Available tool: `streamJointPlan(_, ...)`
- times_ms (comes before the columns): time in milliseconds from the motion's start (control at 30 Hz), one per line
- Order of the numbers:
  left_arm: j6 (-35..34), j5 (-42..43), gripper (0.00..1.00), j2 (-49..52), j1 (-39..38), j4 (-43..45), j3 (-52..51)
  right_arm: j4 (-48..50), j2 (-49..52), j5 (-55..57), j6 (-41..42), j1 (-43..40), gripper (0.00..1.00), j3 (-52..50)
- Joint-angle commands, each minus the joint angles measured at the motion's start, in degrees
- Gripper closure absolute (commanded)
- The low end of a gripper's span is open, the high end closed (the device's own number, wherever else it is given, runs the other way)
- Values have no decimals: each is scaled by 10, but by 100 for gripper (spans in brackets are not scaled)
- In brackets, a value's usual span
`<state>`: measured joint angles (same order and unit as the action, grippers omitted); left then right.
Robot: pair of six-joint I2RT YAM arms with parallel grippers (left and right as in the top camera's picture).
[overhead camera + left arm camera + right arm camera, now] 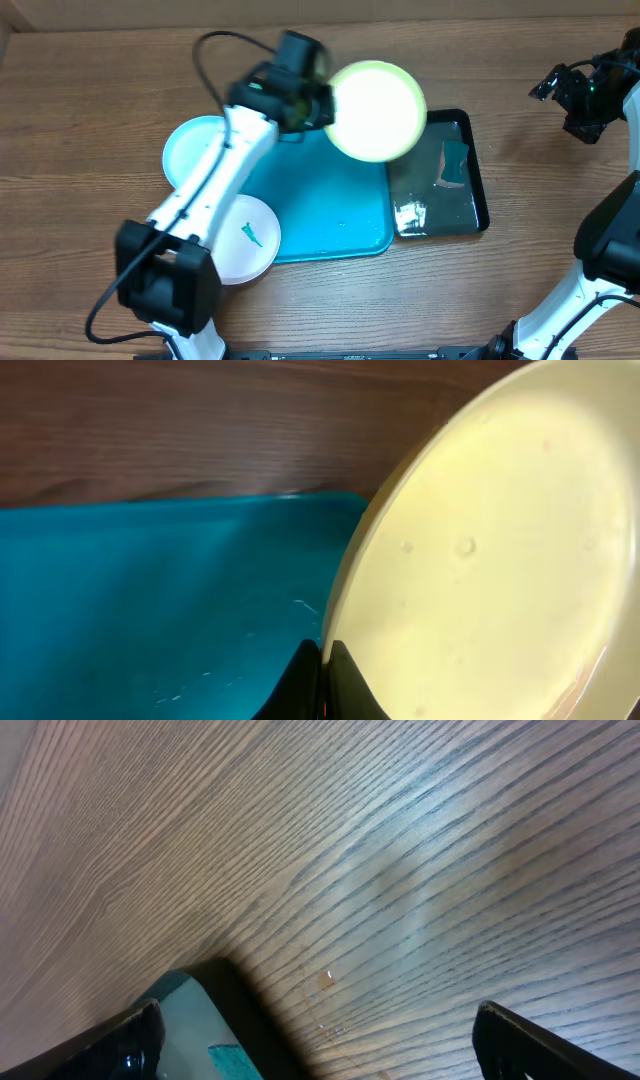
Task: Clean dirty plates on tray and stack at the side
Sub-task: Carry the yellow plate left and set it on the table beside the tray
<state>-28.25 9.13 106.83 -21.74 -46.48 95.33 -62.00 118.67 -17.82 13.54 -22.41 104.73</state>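
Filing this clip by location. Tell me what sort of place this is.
Likely a robot lab bench, not a kitchen: a wooden table, two robot arms, and the left gripper gripping a yellow-green plate over a turquoise tray.

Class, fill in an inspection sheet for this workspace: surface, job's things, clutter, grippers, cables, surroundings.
Surface: wooden table.
Job's things: yellow-green plate held above the turquoise tray; pale blue plate at the tray's left edge; white plate, bearing a green smear, at its lower left corner.
Clutter: black tray right of the turquoise one, holding a teal piece and a shiny scrap.
Grippers: left gripper shut on the yellow-green plate's rim; right gripper open over the table.
Cables: black cable looping from the left arm.
Surroundings: nothing seen.
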Motion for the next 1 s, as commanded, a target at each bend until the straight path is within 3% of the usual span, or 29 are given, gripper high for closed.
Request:
streamJointPlan(0, -18, 71, 96, -17, 53, -20, 12, 2, -16, -7, 4, -1, 0, 10)
streamJointPlan(367, -18, -51, 96, -17, 181, -84, 12, 2, -16, -7, 4, -1, 0, 10)
streamJointPlan(800, -43, -229, 96, -17, 252, -57, 12, 2, -16, -7, 4, -1, 0, 10)
streamJointPlan(967, -50, -257, 96, -17, 281, -18, 12, 2, -16, -7, 4, -1, 0, 10)
